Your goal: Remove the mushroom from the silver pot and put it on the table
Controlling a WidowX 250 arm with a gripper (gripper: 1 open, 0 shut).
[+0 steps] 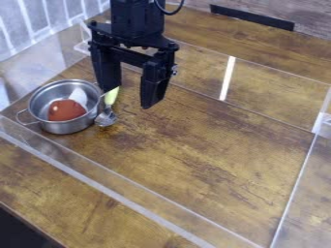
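The silver pot sits on the brown wood table at the left. Inside it rests the mushroom, its red-brown cap showing above the rim. My gripper hangs open just right of the pot, its two dark fingers pointing down with nothing between them. The left finger stands over the pot's right rim, apart from the mushroom.
A spoon with a yellow-green handle lies against the pot's right side, under my gripper. Clear acrylic strips edge the tabletop at the front and right. A white brick wall stands at the back left.
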